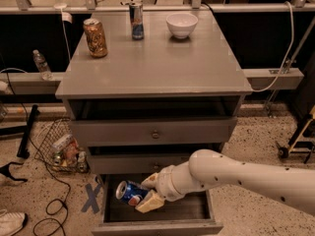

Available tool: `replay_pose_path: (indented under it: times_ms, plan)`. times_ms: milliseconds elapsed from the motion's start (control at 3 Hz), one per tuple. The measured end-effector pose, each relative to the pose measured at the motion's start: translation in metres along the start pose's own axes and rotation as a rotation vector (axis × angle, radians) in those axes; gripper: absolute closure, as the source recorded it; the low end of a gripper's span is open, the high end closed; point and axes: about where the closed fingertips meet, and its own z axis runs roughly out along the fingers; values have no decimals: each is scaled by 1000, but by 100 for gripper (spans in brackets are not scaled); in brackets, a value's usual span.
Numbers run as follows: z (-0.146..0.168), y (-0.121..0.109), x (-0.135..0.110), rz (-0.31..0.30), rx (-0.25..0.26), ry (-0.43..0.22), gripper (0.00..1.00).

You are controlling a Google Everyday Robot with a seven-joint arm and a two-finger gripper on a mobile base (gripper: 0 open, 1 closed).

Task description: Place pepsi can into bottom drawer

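Note:
The pepsi can (pixel 129 192), blue with a silver end, lies on its side in my gripper (pixel 146 194), which is shut on it. It hangs just above the dark floor of the bottom drawer (pixel 197 211), near the drawer's left side. The drawer is pulled out at the foot of the grey cabinet. My white arm (pixel 236 177) reaches in from the right.
On the cabinet top (pixel 162 63) stand a gold-brown can (pixel 95 38), a slim blue-silver can (pixel 137 20) and a white bowl (pixel 181 24). Two knobbed drawers (pixel 155 133) sit above. A wire basket (pixel 61 149), cables and a blue floor mark (pixel 92 197) lie left.

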Motion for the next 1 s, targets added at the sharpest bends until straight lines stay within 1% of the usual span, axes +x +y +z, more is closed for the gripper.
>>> replay_pose_path:
  times_ms: [333, 667, 1000]
  plan:
    - [-2, 1, -2, -6, -2, 6, 100]
    - [12, -5, 9, 3, -4, -4, 100]
    - [36, -18, 37, 6, -4, -13, 100]
